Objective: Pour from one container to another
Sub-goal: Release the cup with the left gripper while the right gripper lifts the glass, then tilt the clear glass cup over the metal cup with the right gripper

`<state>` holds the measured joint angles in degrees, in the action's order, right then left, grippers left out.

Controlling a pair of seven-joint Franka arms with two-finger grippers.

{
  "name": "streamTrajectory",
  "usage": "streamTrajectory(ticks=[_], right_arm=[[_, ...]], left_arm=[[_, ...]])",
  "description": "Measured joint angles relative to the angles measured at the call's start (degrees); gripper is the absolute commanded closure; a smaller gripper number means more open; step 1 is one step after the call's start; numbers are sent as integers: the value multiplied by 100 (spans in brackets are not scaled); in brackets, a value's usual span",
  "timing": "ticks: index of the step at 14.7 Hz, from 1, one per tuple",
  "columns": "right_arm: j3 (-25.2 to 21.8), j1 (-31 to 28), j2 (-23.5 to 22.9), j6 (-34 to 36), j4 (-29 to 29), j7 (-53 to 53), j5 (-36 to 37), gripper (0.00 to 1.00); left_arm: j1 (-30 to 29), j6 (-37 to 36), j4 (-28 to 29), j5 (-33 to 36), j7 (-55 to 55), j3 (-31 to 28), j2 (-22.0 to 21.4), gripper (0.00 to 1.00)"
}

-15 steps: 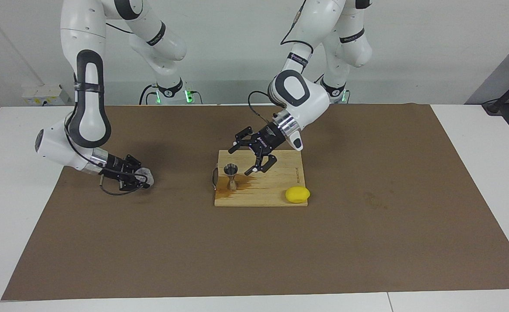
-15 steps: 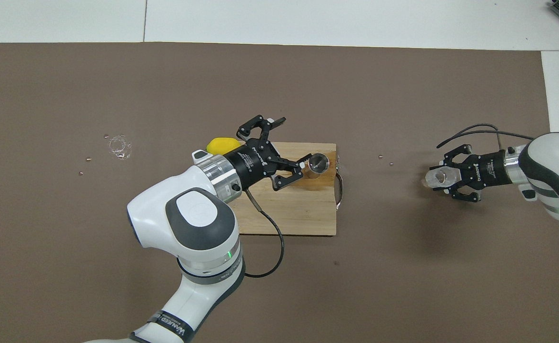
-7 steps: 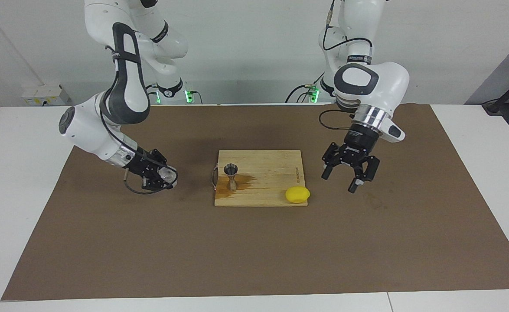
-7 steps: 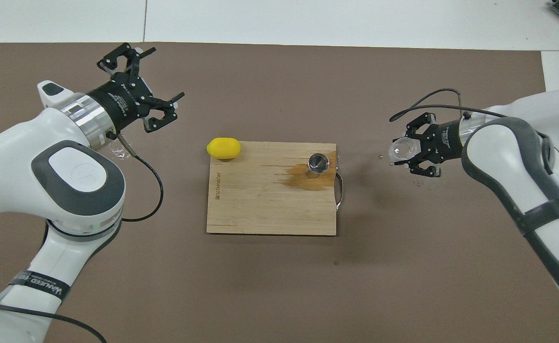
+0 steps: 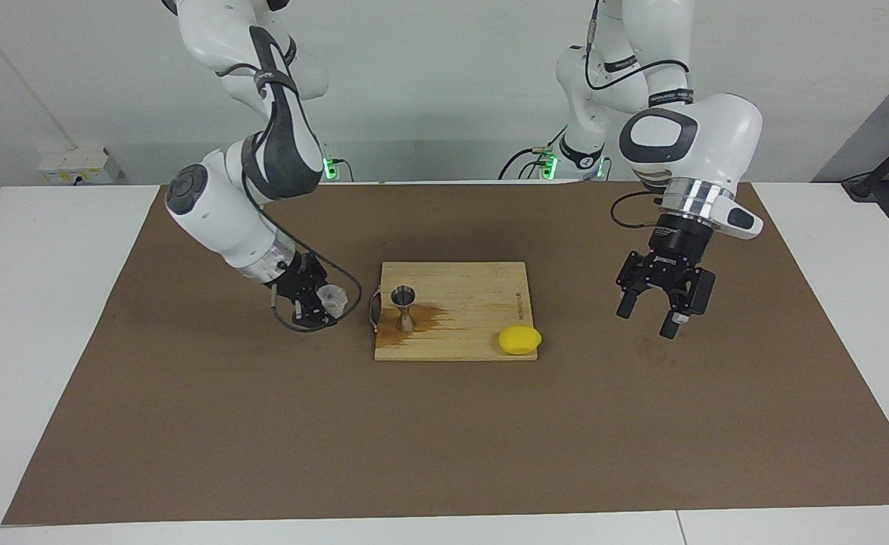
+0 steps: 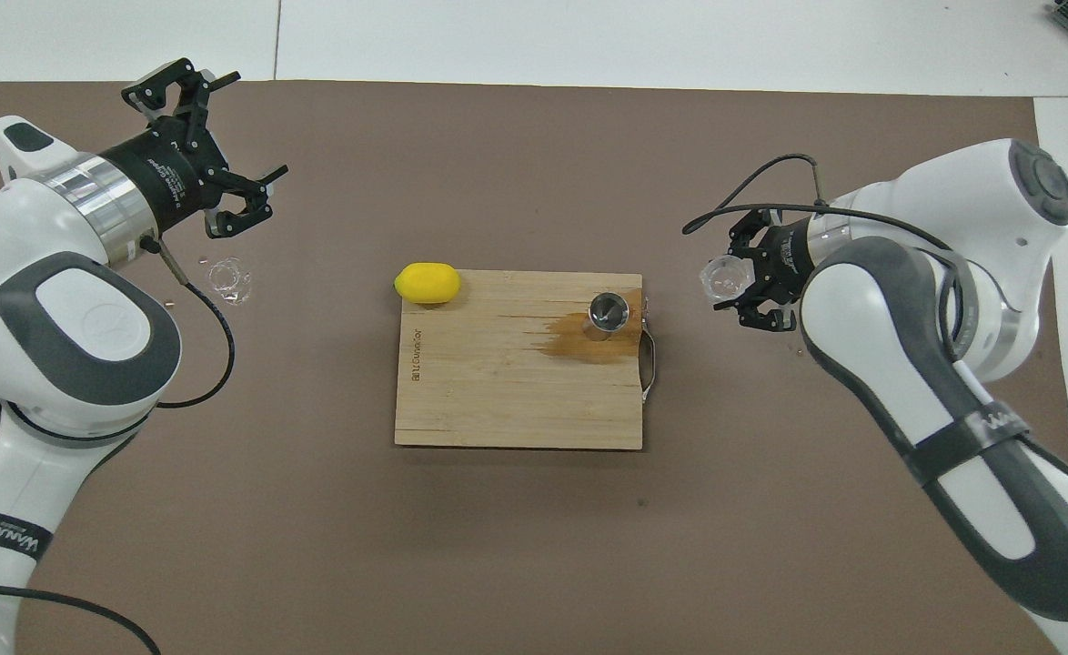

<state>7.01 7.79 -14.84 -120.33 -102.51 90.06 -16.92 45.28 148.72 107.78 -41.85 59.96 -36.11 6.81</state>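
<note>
The jigger [image 5: 403,306] stands upright on the board [image 5: 475,333], in a brown spill, at the right arm's end. Beside that end, over the mat, the right gripper [image 5: 326,303] clamps the cup [image 5: 332,299]. A lemon [image 5: 519,340] sits at the board's corner. The left gripper [image 5: 650,318] hangs with fingers apart over the mat, toward its own end.

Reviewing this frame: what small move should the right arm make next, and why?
Probably carry the clear cup sideways over the jigger. The right gripper holds it just off the cutting board, not yet above the jigger's mouth. The left gripper waits open.
</note>
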Motion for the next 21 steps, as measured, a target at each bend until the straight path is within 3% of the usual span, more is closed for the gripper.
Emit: streamTrajectory(ticks=[2, 5, 9, 13, 16, 21], right_arm=[[-1, 258, -61, 24, 157, 228, 374, 100], [-2, 547, -108, 156, 320, 309, 861, 100], [-5, 779, -116, 431, 412, 310, 1503, 100], [-5, 977, -119, 676, 519, 311, 2124, 100], [-4, 1069, -135, 697, 643, 311, 2517, 100], [-3, 1236, -178, 701, 723, 311, 2983, 100]], left_arm=[[-17, -610, -201, 870, -40, -271, -51, 0], [-127, -1191, -258, 1517, -533, -449, -124, 0], [-179, -1866, -274, 1714, -1862, -816, -203, 0], [-688, -2480, -312, 2073, -2793, -736, -255, 0], [-1850, -2987, -436, 2441, -3642, 349, -340, 0], [-4087, -3649, -531, 3441, -4701, 2930, -569, 0]])
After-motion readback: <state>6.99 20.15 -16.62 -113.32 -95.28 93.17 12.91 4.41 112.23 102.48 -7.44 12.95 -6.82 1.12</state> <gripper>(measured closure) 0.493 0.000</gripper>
